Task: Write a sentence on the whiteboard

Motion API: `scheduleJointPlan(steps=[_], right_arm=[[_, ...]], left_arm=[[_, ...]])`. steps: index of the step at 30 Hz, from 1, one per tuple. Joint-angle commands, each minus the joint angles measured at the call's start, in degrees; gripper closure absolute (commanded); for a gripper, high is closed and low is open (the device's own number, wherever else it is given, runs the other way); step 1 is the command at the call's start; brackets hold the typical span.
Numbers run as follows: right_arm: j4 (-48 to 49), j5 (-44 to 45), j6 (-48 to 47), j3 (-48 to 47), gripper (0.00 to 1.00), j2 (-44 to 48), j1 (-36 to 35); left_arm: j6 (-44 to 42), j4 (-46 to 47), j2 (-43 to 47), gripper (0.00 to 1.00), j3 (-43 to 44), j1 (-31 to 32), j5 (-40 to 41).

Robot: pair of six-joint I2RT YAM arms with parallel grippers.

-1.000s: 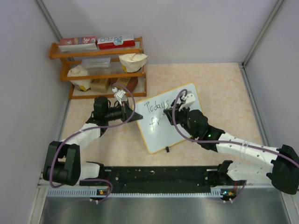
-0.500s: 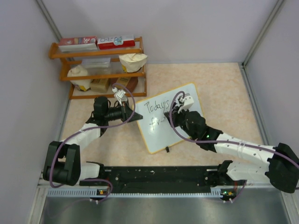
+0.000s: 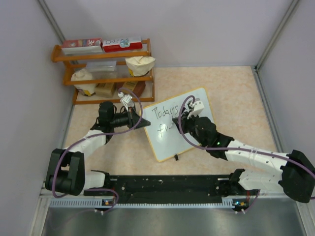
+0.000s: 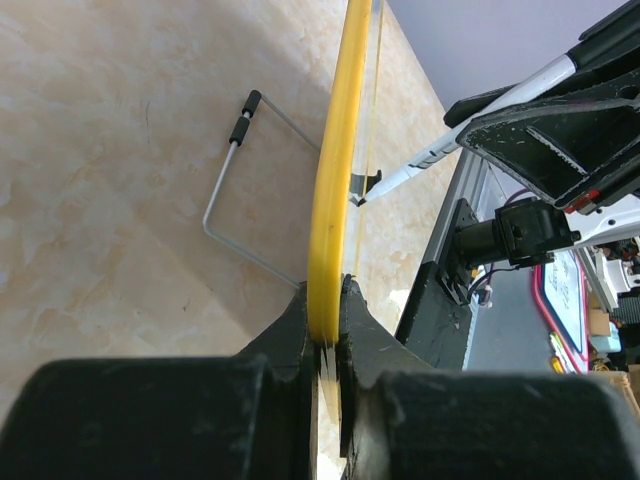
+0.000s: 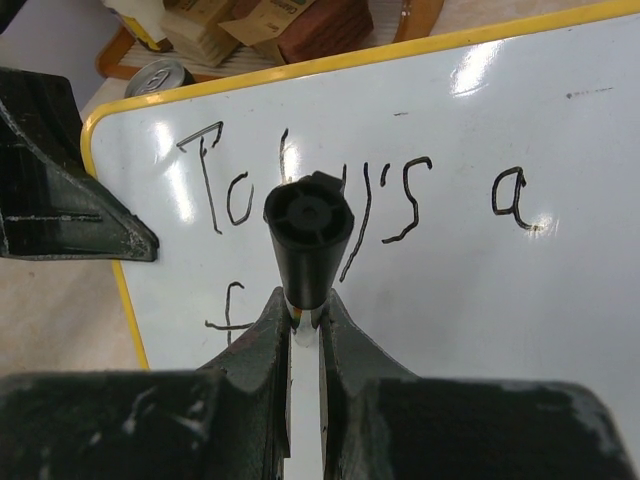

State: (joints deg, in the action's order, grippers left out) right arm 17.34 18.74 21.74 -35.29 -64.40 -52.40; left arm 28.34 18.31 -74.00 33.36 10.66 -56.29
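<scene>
The whiteboard (image 3: 173,141), white with a yellow frame, stands tilted on the table. My left gripper (image 3: 146,123) is shut on its left edge; the left wrist view shows the yellow rim (image 4: 336,170) pinched between the jaws of that gripper (image 4: 326,302). The sentence (image 3: 165,112) reads "Today's a" with "fr" begun below it; it is also readable in the right wrist view (image 5: 370,195). My right gripper (image 3: 183,118) (image 5: 305,315) is shut on a white marker (image 5: 307,235) with a black end. The marker (image 4: 440,150) has its tip against the board face.
A wooden shelf (image 3: 106,73) with boxes and bags stands at the back left, close behind the board. A wire stand (image 4: 228,185) props the board from behind. Grey walls close in the table on three sides. A can (image 5: 160,75) sits by the shelf.
My right gripper with the marker has shifted slightly down over the second line. The left gripper and the board have stayed put.
</scene>
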Motion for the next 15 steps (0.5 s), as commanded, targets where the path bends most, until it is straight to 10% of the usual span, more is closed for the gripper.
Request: scheduleJointPlan(steps=[1, 15], right_arm=[[-0.03, 1.73, 0.24, -0.13, 1.00, -0.81, 1.77], [-1.00, 1.74, -0.73, -2.94, 1.00, -0.64, 4.15]], left_arm=[[-9.18, -2.84, -0.45, 1.00, -1.37, 0.51, 4.17], [-9.27, -2.92, -0.80, 1.00, -1.20, 0.59, 4.17]])
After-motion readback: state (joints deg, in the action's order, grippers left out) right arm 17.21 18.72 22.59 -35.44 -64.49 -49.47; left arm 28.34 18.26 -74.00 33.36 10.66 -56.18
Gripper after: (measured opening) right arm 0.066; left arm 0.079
